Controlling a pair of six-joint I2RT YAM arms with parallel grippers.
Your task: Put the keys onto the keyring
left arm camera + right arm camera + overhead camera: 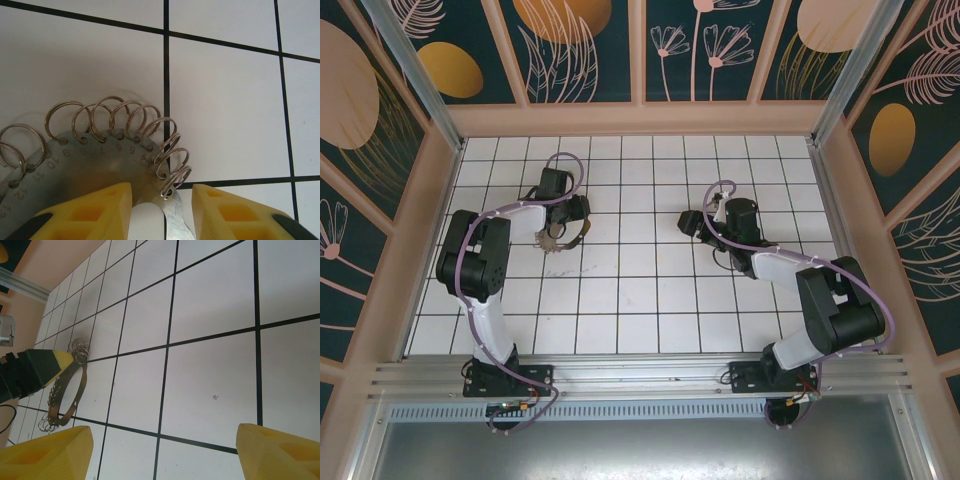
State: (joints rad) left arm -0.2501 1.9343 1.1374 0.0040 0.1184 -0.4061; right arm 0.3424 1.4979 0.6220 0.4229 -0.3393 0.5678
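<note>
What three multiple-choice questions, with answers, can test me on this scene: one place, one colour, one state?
1. Where is the keyring? A) in a bowl B) at the left tool C) on the back wall
2. What colour are the tool fingers? A) black B) yellow C) red
3. How is the right tool? A) open and empty B) shut on a cup C) shut on a cloth
Answers: 1 B, its rim lies between the left tool's fingers; 2 B, both wrist views show yellow; 3 A, its fingers stand far apart.
</note>
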